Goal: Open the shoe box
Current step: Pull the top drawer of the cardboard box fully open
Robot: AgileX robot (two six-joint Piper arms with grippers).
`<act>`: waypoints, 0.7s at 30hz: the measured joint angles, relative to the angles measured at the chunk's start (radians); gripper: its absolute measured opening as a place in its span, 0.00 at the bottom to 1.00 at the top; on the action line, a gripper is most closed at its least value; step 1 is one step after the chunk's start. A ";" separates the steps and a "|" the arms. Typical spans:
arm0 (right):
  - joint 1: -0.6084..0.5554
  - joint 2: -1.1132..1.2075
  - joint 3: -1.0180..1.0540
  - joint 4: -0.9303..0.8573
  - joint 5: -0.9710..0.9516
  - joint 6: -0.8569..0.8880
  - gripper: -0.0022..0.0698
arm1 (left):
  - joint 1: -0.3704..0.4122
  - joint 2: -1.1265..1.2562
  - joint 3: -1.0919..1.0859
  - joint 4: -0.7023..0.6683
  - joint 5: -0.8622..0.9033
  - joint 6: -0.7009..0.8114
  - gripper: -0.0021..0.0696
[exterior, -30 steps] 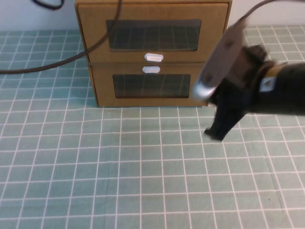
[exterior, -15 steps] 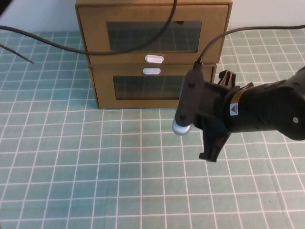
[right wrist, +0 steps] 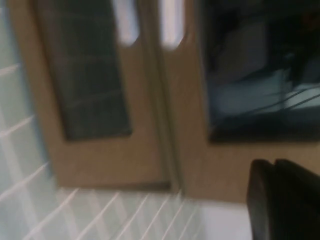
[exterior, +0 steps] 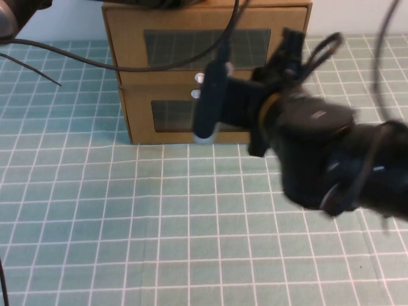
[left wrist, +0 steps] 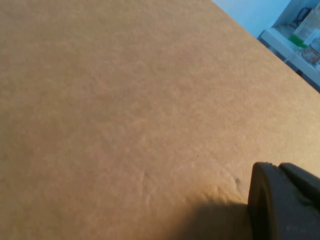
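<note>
Right gripper (exterior: 290, 39), pressed shut and empty, is hovering at box's (exterior: 127, 115) 2 o'clock, left gripper (left wrist: 285, 202) (state unclear) facing bare cardboard; box is looking light and flimsy, so hooking the white tab (right wrist: 172, 22) seems best.

The right arm (exterior: 319, 153) blocks the shoe box (exterior: 127, 44)'s right front; table (exterior: 95, 223) before the left front is free.

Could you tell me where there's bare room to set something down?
Free: the checked mat before the shoe box, leftward. Crowded: the box's front right, where the shut right gripper hangs; the left gripper is close over cardboard.
</note>
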State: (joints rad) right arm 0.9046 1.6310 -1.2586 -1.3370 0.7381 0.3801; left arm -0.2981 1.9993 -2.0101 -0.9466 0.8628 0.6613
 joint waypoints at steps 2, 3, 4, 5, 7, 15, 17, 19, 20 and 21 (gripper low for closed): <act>0.013 0.053 -0.006 -0.167 -0.004 0.149 0.01 | 0.000 0.002 0.000 -0.007 0.000 0.000 0.02; 0.015 0.086 -0.013 -0.217 -0.017 0.198 0.01 | 0.000 0.002 0.000 -0.011 0.002 0.000 0.02; 0.017 0.117 -0.021 -0.253 -0.027 0.228 0.01 | 0.000 0.002 0.000 -0.011 0.005 0.000 0.02; 0.016 0.147 -0.027 -0.274 -0.034 0.254 0.01 | 0.000 0.002 0.000 -0.013 0.007 0.000 0.02; 0.018 0.199 -0.035 -0.293 -0.032 0.285 0.02 | 0.000 0.002 -0.002 -0.015 0.017 -0.001 0.02; 0.016 0.307 -0.096 -0.304 0.013 0.383 0.28 | 0.002 0.002 -0.005 -0.015 0.031 -0.001 0.02; 0.006 0.309 -0.117 -0.305 0.006 0.394 0.34 | 0.002 0.002 -0.007 -0.016 0.031 -0.001 0.02; -0.009 0.312 -0.137 -0.307 -0.015 0.400 0.37 | 0.002 0.002 -0.007 -0.017 0.031 -0.001 0.02; -0.016 0.314 -0.145 -0.307 -0.024 0.402 0.38 | 0.002 0.002 -0.007 -0.019 0.031 -0.001 0.02; -0.026 0.318 -0.156 -0.308 -0.034 0.402 0.38 | 0.002 0.002 -0.007 -0.019 0.031 -0.001 0.02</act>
State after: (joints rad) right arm 0.8790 1.9491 -1.4145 -1.6451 0.7041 0.7819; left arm -0.2965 2.0012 -2.0166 -0.9652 0.8934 0.6599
